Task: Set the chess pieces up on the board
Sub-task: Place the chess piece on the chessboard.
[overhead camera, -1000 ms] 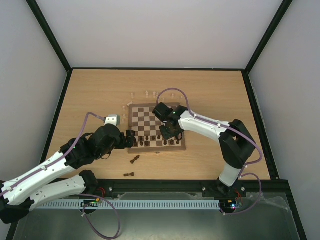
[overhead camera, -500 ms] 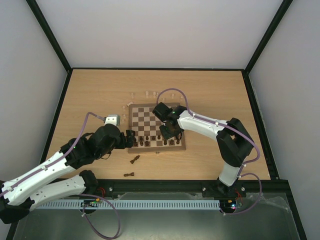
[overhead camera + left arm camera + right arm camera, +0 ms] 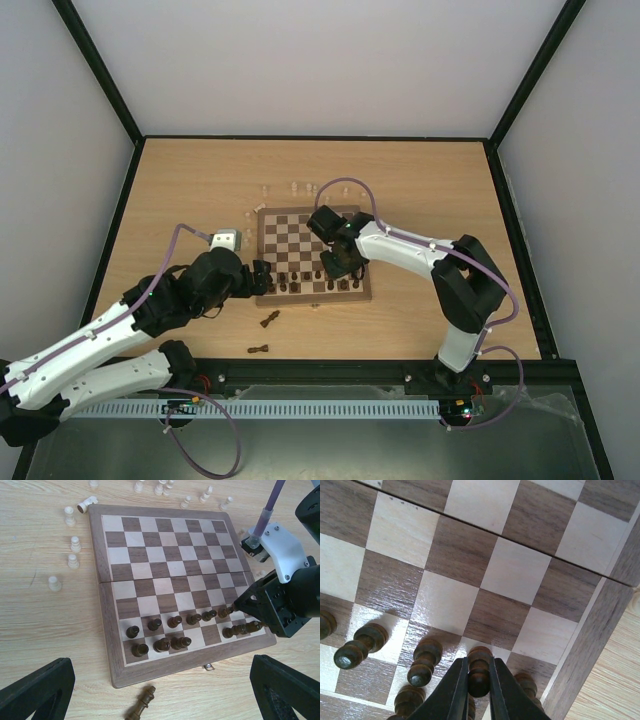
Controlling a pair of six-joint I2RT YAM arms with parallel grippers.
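The board [image 3: 300,235] lies mid-table, with several dark chess pieces [image 3: 175,621] standing along its two near rows. My right gripper [image 3: 479,690] is shut on a dark pawn [image 3: 479,672], its base on or just above a square in the near right corner; the gripper also shows in the top view [image 3: 335,268]. My left gripper [image 3: 258,277] hangs at the board's near left corner, open and empty; its fingertips [image 3: 37,690] frame the view. A dark piece [image 3: 142,705] lies on its side in front of the board. Cream pieces [image 3: 72,544] are scattered off the board's left and far edges.
Two dark pieces lie on the table in front of the board, one [image 3: 269,319] nearer the board and one [image 3: 259,349] nearer the arm bases. A small metal clasp [image 3: 208,667] sticks out of the board's near edge. Black frame rails border the table.
My right gripper has shifted slightly over the board's near right part with the pawn in it. The left arm has hardly moved.
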